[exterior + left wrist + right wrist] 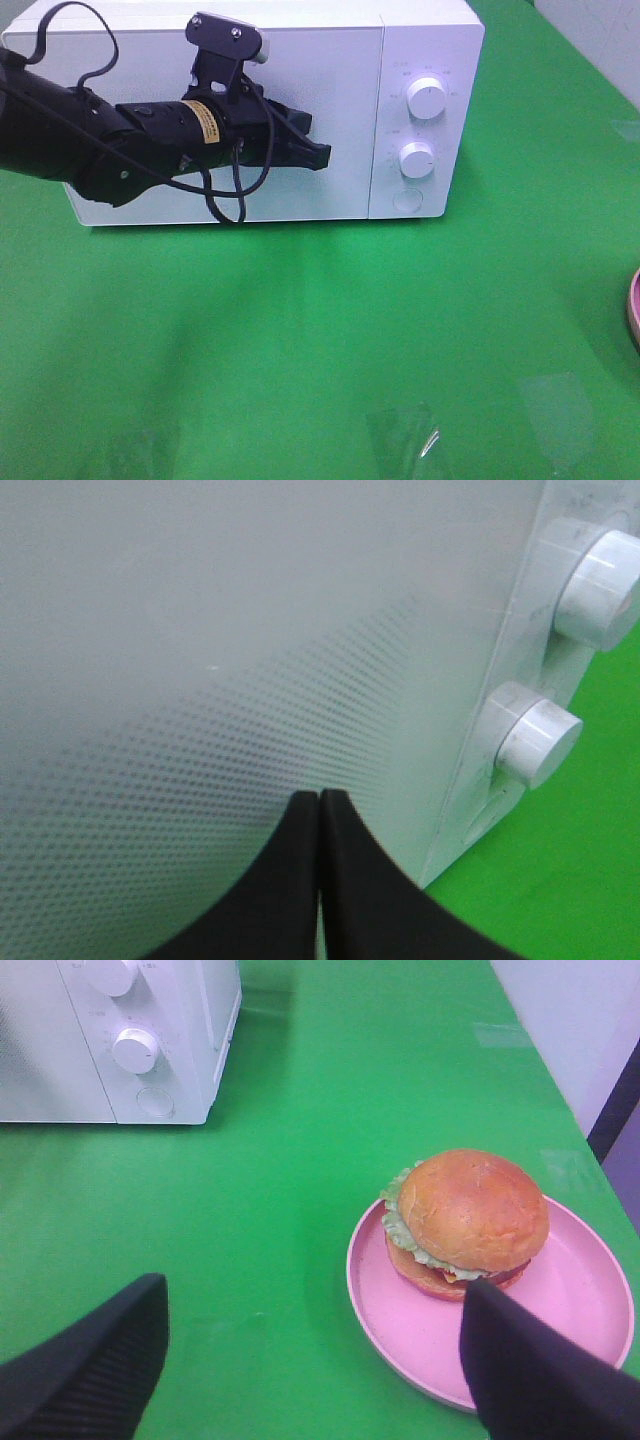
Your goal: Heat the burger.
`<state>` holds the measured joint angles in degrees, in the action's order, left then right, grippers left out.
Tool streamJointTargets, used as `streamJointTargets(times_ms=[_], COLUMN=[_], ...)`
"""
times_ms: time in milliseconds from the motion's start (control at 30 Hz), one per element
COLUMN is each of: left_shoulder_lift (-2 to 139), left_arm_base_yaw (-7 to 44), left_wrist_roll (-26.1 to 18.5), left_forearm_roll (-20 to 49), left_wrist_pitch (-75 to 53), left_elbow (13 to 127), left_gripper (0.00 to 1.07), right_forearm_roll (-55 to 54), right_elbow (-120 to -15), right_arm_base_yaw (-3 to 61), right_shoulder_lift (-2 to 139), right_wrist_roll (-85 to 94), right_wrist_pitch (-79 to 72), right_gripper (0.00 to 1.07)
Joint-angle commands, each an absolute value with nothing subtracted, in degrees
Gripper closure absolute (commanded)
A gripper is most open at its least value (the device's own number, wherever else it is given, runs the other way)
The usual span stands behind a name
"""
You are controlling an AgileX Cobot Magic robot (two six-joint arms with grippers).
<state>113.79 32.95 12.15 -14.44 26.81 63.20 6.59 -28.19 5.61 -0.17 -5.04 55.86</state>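
Note:
The burger [470, 1215], with a golden-brown bun and green lettuce, sits on a pink plate [585, 1295] on the green table. In the right wrist view my right gripper [315, 1290] hangs open above the table just short of the plate; one finger [525, 1370] overlaps the plate's near rim and nothing is between the fingers. My left gripper [318, 153] is shut and empty, its tips [319, 800] close against the closed door of the white microwave [330, 60], left of the control panel. The burger is out of the high view.
The microwave carries two round knobs [428, 100] [416, 158] and a round button [407, 200] on its right panel. Only a sliver of the pink plate [634, 305] shows at the right edge of the high view. Green cloth [300, 330] covers the table.

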Motion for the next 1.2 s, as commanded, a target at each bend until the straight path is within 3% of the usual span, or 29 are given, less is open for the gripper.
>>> streamJointTargets(times_ms=[33,67,100,133,167,200,233,267,300,500,633,1200], left_shoulder_lift=[109.09,109.09,107.20,107.20,105.02,105.02,103.08,103.08,100.90,95.91,90.36,81.02], left_arm_base_yaw=[34.26,34.26,35.29,35.29,36.38,36.38,37.70,37.70,38.96,40.85,40.91,39.42], left_wrist_roll=[12.61,12.61,12.61,12.61,12.61,12.61,12.66,12.66,12.66,12.61,12.49,12.72], left_forearm_roll=[-10.08,-10.08,-10.08,-10.08,-10.08,-10.08,-10.08,-10.08,-10.08,-10.08,-10.08,-9.22], left_wrist_pitch=[23.55,23.55,23.49,23.49,23.49,23.49,23.49,23.49,21.94,11.86,-5.21,-34.03], left_elbow=[60.85,60.85,58.79,58.79,56.61,56.61,54.32,54.32,52.37,49.50,49.45,49.45], left_gripper=[0.97,0.97,0.82,0.82,0.59,0.59,0.29,0.29,0.05,0.06,0.06,0.06], right_forearm_roll=[6.82,6.82,6.82,6.82,6.82,6.82,6.82,6.82,6.82,6.82,6.82,6.82], right_elbow=[-28.13,-28.13,-28.13,-28.13,-28.13,-28.13,-28.13,-28.13,-28.13,-28.13,-28.13,-28.13], right_arm_base_yaw=[5.39,5.39,5.39,5.39,5.39,5.39,5.39,5.39,5.39,5.39,5.39,5.39], right_shoulder_lift=[-1.78,-1.78,-1.78,-1.78,-1.78,-1.78,-1.78,-1.78,-1.78,-1.78,-1.78,-1.78], right_wrist_roll=[-4.58,-4.58,-4.58,-4.58,-4.58,-4.58,-4.58,-4.58,-4.58,-4.58,-4.58,-4.58], right_wrist_pitch=[55.23,55.23,55.23,55.23,55.23,55.23,55.23,55.23,55.23,55.23,55.23,55.23], right_gripper=[0.31,0.31,0.31,0.31,0.31,0.31,0.31,0.31,0.31,0.31,0.31,0.31])
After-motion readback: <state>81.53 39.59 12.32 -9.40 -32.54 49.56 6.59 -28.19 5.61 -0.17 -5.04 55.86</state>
